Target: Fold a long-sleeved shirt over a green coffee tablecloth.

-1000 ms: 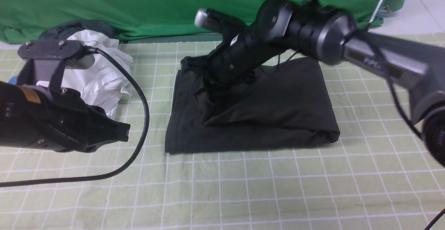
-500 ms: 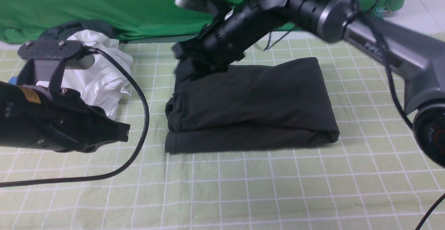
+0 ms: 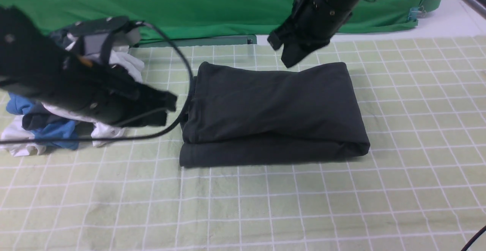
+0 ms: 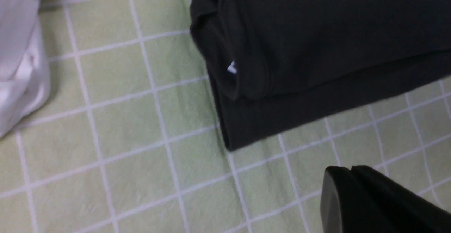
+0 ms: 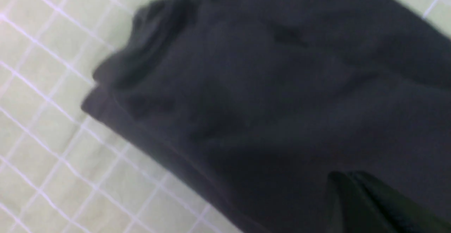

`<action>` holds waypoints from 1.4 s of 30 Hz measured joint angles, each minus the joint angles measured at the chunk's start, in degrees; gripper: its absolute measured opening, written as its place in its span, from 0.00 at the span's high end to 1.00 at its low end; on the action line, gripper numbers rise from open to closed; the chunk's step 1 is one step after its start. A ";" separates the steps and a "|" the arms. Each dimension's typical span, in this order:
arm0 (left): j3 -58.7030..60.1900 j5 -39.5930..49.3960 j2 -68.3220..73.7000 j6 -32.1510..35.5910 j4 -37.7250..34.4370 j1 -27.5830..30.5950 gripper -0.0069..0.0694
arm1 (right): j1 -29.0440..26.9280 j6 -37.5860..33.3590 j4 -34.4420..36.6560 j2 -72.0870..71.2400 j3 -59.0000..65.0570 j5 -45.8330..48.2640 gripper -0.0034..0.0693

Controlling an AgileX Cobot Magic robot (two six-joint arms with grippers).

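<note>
Right pincer (image 3: 288, 55): jaws closed on nothing, hanging in the air over the far edge of the folded shirt, clear of the cloth.
Left pincer (image 3: 167, 108): jaws closed and empty, just beside the shirt's left edge.
Long-sleeved black cotton shirt (image 3: 271, 114): folded into a thick rectangle, lying flat mid-cloth.
Pale yellow-green tablecloth with thin white grid lines (image 3: 265, 205): covers the tabletop under everything.
Left wrist view only: a small white label (image 4: 231, 67) peeks from between the folded layers at the shirt's corner.
Front and left wrist views: heap of white and blue garments (image 3: 49, 129) left of the shirt, partly behind the left arm.
Open room: bare cloth in front of and right of the shirt.
</note>
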 joint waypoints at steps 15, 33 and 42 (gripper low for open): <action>-14.85 -4.07 25.34 2.85 -4.54 -6.15 0.89 | 0.00 6.25 -2.10 0.00 19.24 -9.64 0.95; -15.32 0.03 29.64 -5.75 11.31 -6.15 0.89 | -0.05 7.15 -3.30 -1.52 29.87 -12.87 0.95; -15.32 0.97 18.51 -5.89 14.21 -6.15 0.89 | -0.68 7.30 -10.27 -13.67 30.06 -14.72 0.95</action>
